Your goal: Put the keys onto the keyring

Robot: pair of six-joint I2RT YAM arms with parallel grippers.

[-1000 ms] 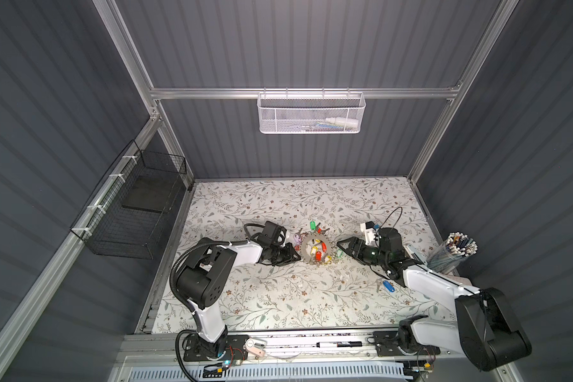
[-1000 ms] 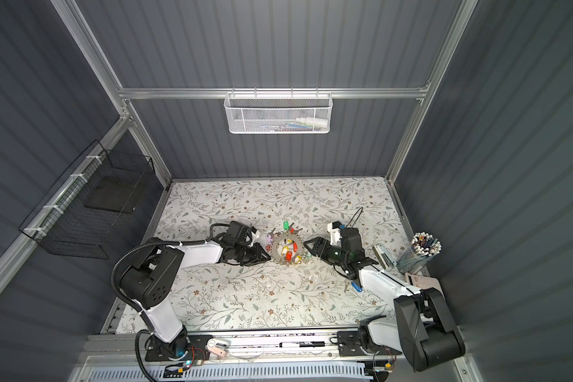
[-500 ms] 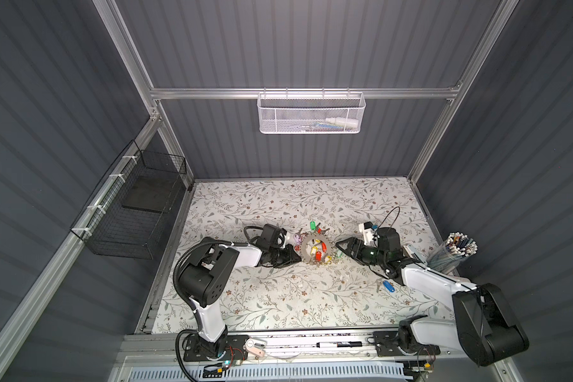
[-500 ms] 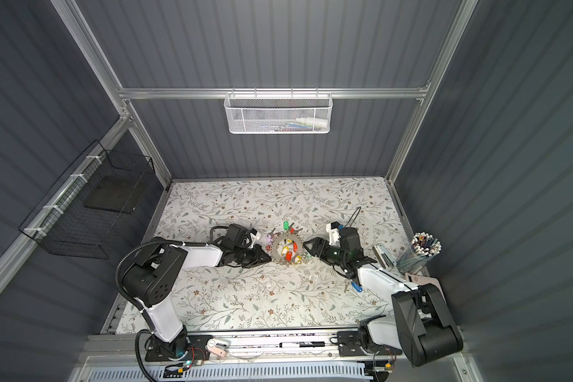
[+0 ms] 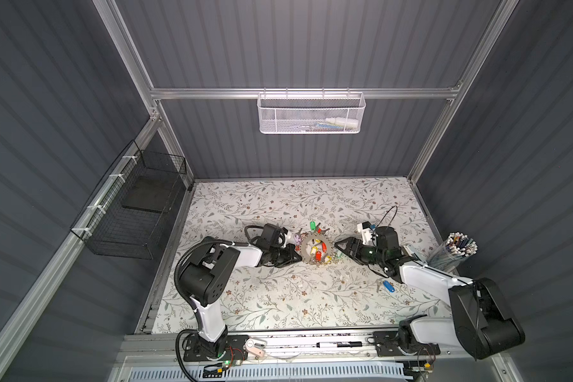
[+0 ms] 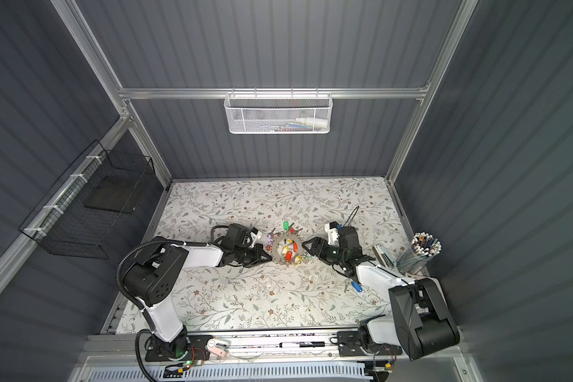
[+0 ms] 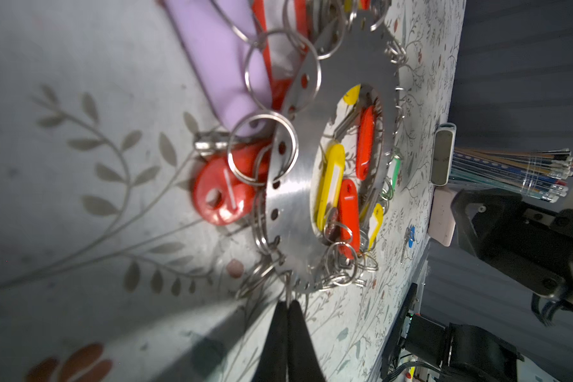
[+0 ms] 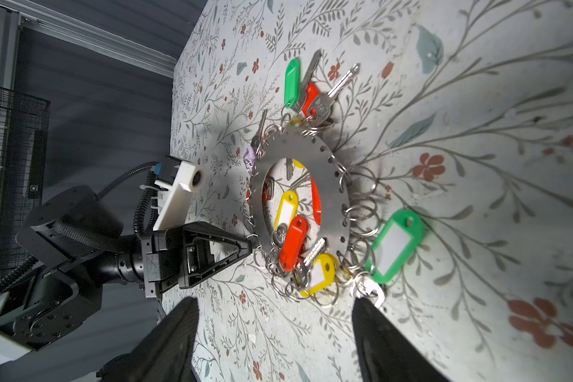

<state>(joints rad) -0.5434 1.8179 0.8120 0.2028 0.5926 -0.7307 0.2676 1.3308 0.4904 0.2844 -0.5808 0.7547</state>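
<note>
The keyring point(image 5: 305, 254) is a flat grey metal ring plate in mid-table, its rim hung with small split rings and red, yellow, green and purple tags; both top views show it point(image 6: 276, 253). My left gripper point(image 7: 287, 302) is shut, its tips pinching a thin split ring at the plate's point(image 7: 291, 198) rim. It reaches in from the left point(image 5: 299, 258). My right gripper point(image 8: 275, 300) stands open just right of the plate point(image 8: 331, 198), nothing between its fingers. The keys point(image 5: 388, 286) with the blue tag lie on the mat beside my right forearm, seen also in a top view point(image 6: 356, 286).
A clear cup of pens point(image 5: 457, 251) stands at the right edge, a small grey and white block point(image 6: 384, 256) next to it. A white mesh basket point(image 5: 311, 114) hangs on the back wall, a black wire basket point(image 5: 136, 211) on the left. A marker point(image 5: 339, 344) lies on the front rail.
My left gripper has closed its jaws at the keyring's rim and shifted a little. The right arm has barely moved.
</note>
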